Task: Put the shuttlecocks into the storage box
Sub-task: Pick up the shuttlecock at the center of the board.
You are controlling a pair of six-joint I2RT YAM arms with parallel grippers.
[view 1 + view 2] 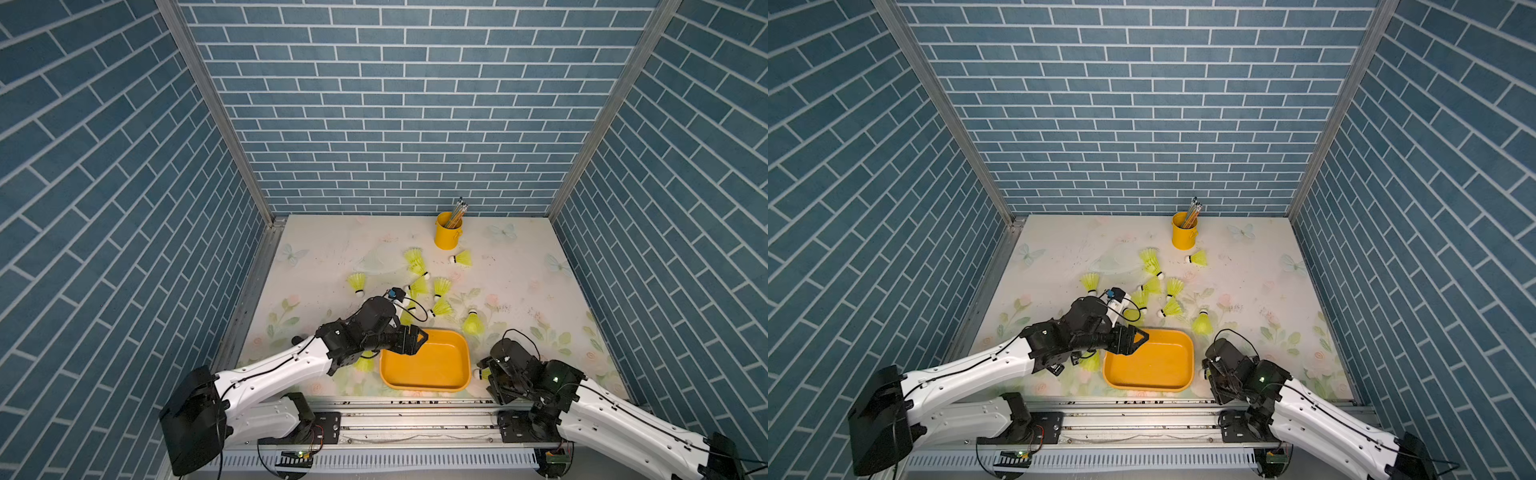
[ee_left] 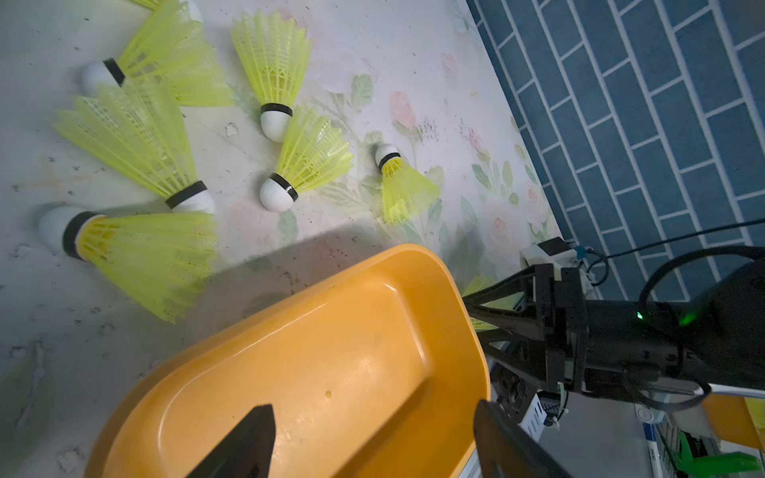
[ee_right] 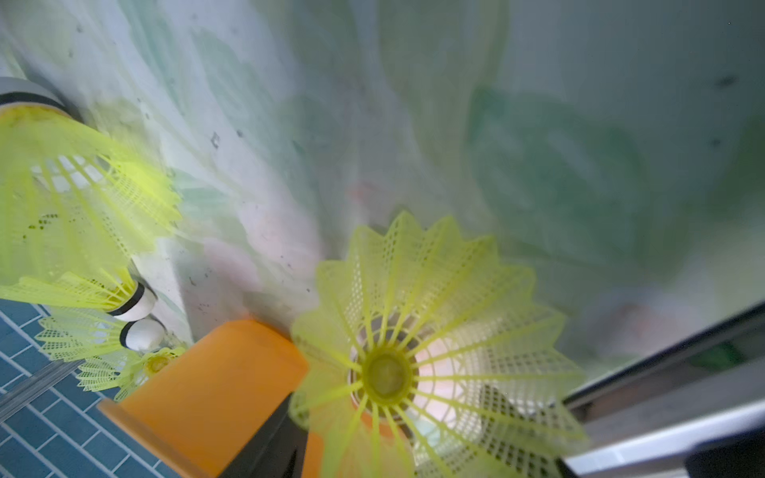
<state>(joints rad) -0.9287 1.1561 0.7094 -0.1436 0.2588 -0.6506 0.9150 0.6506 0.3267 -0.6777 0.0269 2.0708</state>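
No readable text, no labels, no brand names, no numbers or signs on anything in view

I see a yellow cup (image 1: pixel 446 235) standing upright near the blue brick-pattern back wall (image 1: pixel 395 104), with a bunch of pencils (image 1: pixel 458 211) leaning inside. The tabletop (image 1: pixel 328 249) has a pale flower-and-butterfly print. A metal rail (image 1: pixel 415 422) runs along its front edge.

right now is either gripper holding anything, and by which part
Left gripper: nothing, open over the storage box rim. Right gripper: a shuttlecock, skirt between its jaws; grip cannot be told.
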